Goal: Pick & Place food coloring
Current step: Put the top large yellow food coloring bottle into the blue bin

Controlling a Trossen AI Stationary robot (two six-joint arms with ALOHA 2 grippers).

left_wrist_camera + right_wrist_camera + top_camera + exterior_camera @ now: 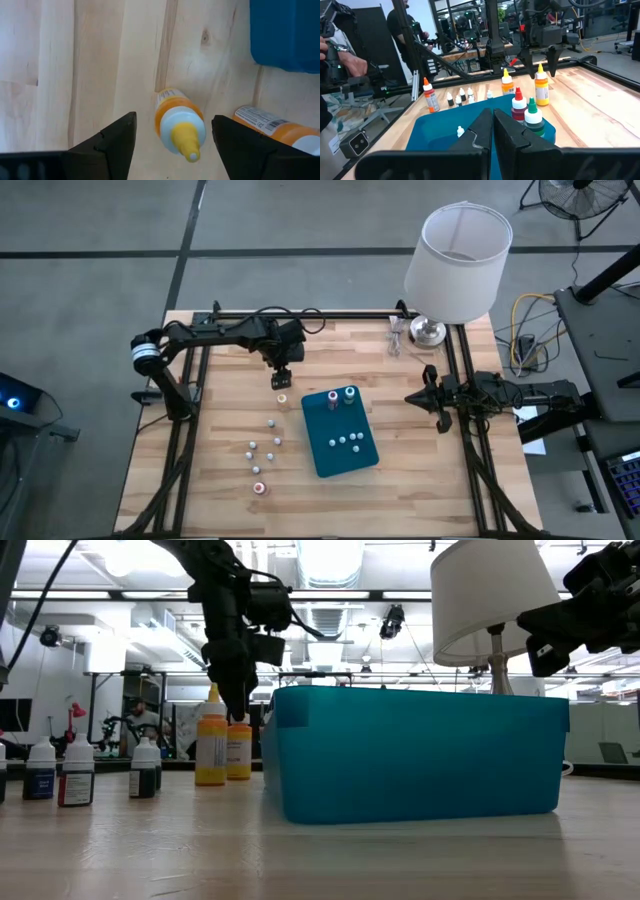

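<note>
Two yellow bottles (179, 120) of food coloring stood upright on bare wood just beside blue tray (322, 455), one directly under left gripper (172, 136).

Hovered over the nearer bottle with jaws wide apart, one finger on each side, not yet touching. Judged light, small, of stiff smooth plastic, top-heavy and quick to tip if nudged; best taken squarely round the body below the white collar, not at the tapered yellow tip. Found more bottles already in the tray and small ones loose on the wooden table (210, 470) well apart from it. Parked right gripper (492, 122) at the table's right edge, jaws pressed together, holding nothing. Noted pale plank surface, white lamp (455, 255) at the far edge, bright workshop beyond with a person at some distance.
</note>
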